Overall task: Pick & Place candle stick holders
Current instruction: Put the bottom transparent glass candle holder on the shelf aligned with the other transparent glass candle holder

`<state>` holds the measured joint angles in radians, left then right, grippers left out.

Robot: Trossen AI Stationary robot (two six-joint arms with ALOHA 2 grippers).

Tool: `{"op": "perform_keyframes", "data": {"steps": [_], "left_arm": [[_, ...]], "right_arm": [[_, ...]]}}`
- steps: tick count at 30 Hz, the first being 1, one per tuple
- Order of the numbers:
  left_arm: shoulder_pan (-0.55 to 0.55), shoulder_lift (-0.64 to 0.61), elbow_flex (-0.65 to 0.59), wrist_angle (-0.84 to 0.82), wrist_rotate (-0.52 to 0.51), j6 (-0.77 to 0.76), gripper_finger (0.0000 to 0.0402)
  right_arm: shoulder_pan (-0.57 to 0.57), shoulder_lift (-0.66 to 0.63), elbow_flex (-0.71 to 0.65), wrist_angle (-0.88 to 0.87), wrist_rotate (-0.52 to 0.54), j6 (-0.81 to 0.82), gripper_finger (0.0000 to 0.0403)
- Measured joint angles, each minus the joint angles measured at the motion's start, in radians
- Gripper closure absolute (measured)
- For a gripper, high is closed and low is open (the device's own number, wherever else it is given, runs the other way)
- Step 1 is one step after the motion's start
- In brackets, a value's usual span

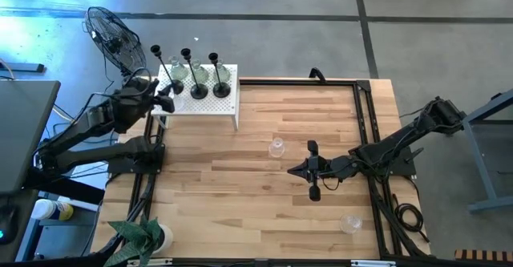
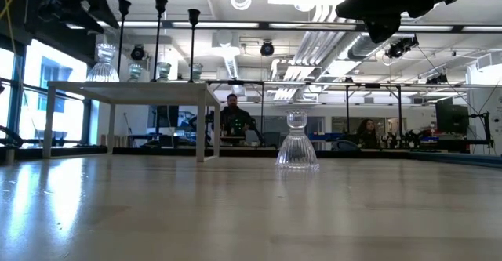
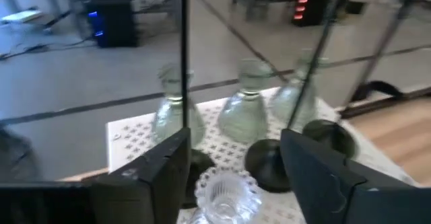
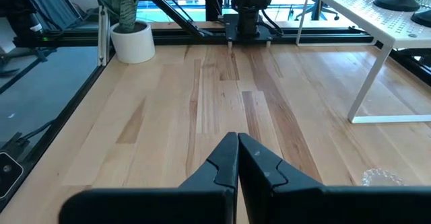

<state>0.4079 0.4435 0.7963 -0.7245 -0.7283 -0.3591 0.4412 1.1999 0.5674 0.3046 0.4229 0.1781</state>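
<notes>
Clear squat glass candle holder (image 3: 225,196) stands between the left gripper's (image 3: 232,177) spread jaws on the white perforated metal stand (image 3: 128,133), seemingly about to be gripped. Judged step: grasping; next, lift upward. Right gripper (image 4: 237,158), jaws together and empty, waits over bare table.

Table (image 1: 264,203): light wood planks with a black frame rail. Directly on it: white perforated stand (image 1: 220,105) at the far left corner, potted plant (image 1: 144,236) at the near left corner. Also two clear glass holders, one mid-table (image 1: 277,147), one near the right front edge (image 1: 350,222).
</notes>
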Motion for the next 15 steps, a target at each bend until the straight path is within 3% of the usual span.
{"op": "perform_keyframes", "data": {"steps": [5, 10, 12, 15], "left_arm": [[-0.081, -0.043, -0.060, 0.042, 0.103, 0.034, 0.0266], [-0.235, -0.044, -0.176, 0.181, 0.118, 0.112, 0.0377], [-0.300, -0.034, -0.209, 0.260, 0.098, 0.154, 0.0394], [-0.407, -0.016, -0.227, 0.351, 0.043, 0.212, 0.0383]], "right_arm": [[-0.001, 0.000, 0.000, 0.000, 0.000, 0.000, 0.0402], [-0.003, 0.000, 0.000, 0.000, 0.000, -0.002, 0.0402], [-0.003, 0.000, 0.000, 0.000, 0.000, 0.001, 0.0402], [-0.003, 0.000, 0.000, 0.000, 0.000, 0.002, 0.0402]]}}
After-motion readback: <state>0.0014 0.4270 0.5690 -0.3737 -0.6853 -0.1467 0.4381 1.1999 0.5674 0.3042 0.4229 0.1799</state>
